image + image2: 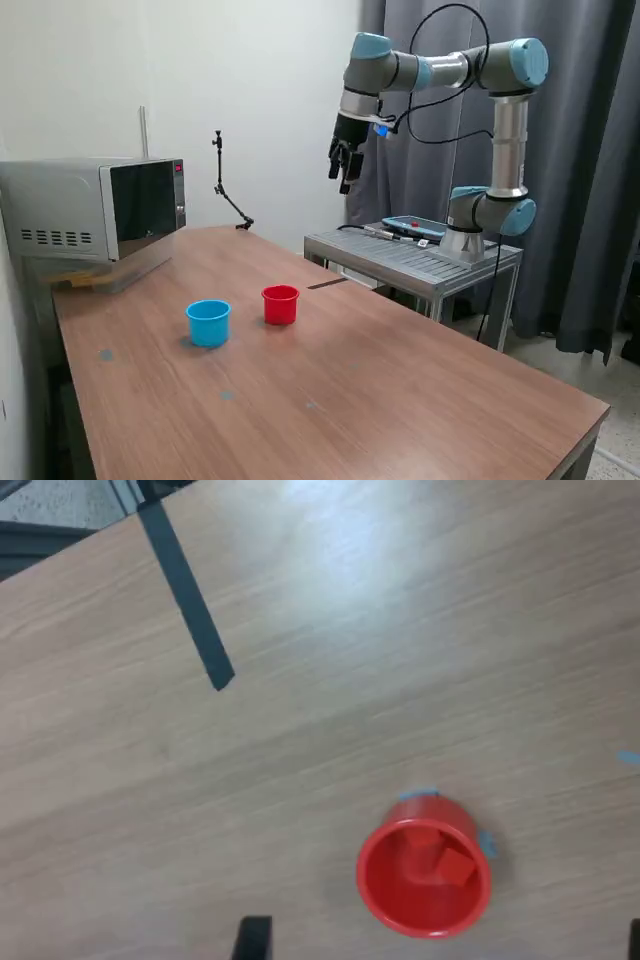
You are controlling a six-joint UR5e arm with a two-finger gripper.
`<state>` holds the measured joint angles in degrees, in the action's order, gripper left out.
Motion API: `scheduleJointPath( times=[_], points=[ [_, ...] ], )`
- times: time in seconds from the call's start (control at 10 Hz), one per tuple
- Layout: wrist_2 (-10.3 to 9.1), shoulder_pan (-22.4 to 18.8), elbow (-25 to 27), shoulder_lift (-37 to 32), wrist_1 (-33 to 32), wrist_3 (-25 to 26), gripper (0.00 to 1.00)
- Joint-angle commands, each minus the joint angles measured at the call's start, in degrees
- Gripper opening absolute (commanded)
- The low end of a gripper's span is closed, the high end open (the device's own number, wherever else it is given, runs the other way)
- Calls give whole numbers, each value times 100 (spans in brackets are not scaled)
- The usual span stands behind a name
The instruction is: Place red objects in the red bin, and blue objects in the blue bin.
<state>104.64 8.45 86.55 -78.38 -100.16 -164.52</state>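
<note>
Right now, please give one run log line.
hand: raised, holding nothing | red bin: two red cubes inside | blue bin: contents hidden

A wooden table fills the scene. 1 silver microwave sits at its far corner on the exterior view's left. A strip of dark tape lies on the tabletop. Grey curtains hang behind a metal stand.

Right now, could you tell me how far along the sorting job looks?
The wrist view shows two red cubes already inside the red cup. No loose cubes show on the table. Nothing seems in hand: the tool is raised high above the table, apparently empty. The blue cup can't be seen into, so the blue half is unconfirmed.
</note>
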Motion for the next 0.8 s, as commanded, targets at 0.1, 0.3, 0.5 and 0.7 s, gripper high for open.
scheduleJointPath(
  times=[0.1,0.3,0.5,0.7],
  points=[
    [-14,-115,-278,-274,514,-342,100],
    [-40,-554,-331,-275,515,-712,100],
    [-58,-564,-323,-275,515,-678,100],
    [-102,-564,-236,-405,638,-642,100]
  ],
)
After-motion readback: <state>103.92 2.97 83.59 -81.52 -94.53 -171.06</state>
